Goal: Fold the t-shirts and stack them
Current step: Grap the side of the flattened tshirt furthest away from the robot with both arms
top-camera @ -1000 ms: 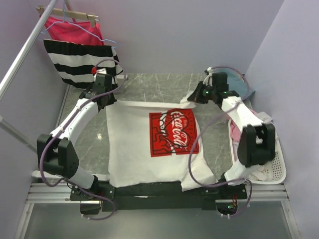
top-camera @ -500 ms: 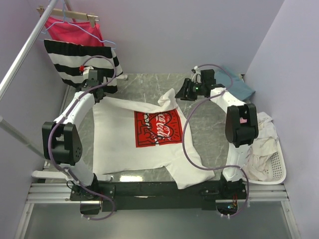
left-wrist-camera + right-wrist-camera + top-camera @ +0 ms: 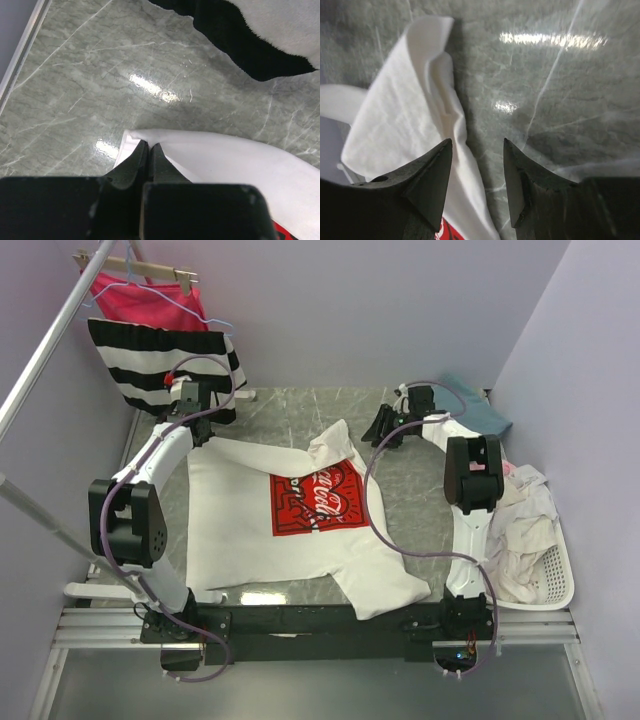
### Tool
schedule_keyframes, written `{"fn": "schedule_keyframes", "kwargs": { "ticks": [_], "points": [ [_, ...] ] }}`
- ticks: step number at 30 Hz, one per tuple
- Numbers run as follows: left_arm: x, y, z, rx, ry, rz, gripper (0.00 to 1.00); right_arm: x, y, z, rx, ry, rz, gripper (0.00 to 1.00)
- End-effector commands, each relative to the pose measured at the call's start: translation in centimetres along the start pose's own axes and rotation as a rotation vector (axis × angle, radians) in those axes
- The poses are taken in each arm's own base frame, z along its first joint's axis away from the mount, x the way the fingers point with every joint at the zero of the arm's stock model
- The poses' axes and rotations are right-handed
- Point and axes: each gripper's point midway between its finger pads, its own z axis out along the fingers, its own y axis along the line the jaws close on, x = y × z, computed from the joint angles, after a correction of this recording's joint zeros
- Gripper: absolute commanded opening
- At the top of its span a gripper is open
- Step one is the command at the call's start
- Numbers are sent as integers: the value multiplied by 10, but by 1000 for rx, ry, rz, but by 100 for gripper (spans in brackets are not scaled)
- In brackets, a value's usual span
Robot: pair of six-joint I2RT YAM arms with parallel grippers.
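L hand (image 3: 148, 146) pinches tee (image 3: 240, 160) corner, R hand (image 3: 476, 145) spread, prob. off cloth

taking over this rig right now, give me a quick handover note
Left gripper: shut on the far left corner of the white logo t-shirt.
Right gripper: open, empty, at that shirt's bunched far right corner.
Teal-blue t-shirt lies at the far right corner of the marble table; pale t-shirts are heaped in the white basket on the right.
Done: logo shirt laid print up, rumpled and skewed.
Left: flatten, fold, stack them all.
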Motion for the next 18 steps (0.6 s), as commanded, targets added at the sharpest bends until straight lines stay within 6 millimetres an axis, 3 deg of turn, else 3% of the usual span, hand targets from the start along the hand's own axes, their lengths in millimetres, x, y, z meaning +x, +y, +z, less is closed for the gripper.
{"fn": "schedule_keyframes", "kwargs": {
  "ticks": [1, 11, 14, 15, 16, 17, 18],
  "points": [
    [-10, -3, 1, 8, -30, 3, 1, -2, 25, 7, -95, 34, -33, 52],
    [-9, -4, 4, 17, -17, 8, 1, 52, 18, 17, -24, 214, -82, 52],
    [-6, -6, 6, 19, -7, 14, 1, 60, 17, 22, 1, 251, -105, 47],
    [-6, -6, 7, 21, -6, 14, 1, 60, 16, 23, 7, 254, -102, 27],
    [-4, -6, 7, 20, -2, 16, 1, 58, 16, 23, 4, 247, -100, 14],
    [-4, -6, 7, 20, -1, 17, 1, 55, 13, 24, 26, 231, -105, 4],
    [-4, -5, 8, 18, 1, 21, 1, 53, 14, 21, 35, 220, -105, 0]
  ]
}}
